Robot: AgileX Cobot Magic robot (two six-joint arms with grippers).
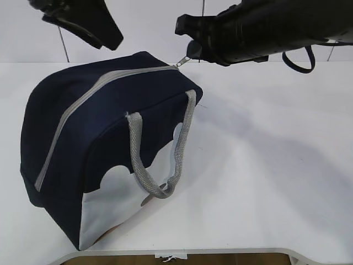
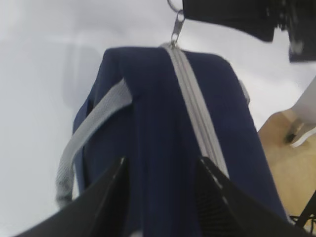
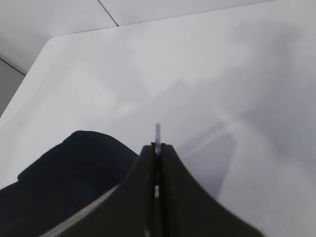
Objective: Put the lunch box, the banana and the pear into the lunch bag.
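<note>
We're pinching the metal ring pull (image 1: 185,59) of the boxy navy-blue fabric lunch bag (image 1: 105,143) in our right gripper (image 3: 157,148), while our left gripper (image 2: 160,197) is partly open in the air above the bag, mid-bench.

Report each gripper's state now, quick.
Left gripper: open, jaws in the air above the lunch bag, gripping nothing.
Right gripper: shut on the zipper ring pull.
</note>
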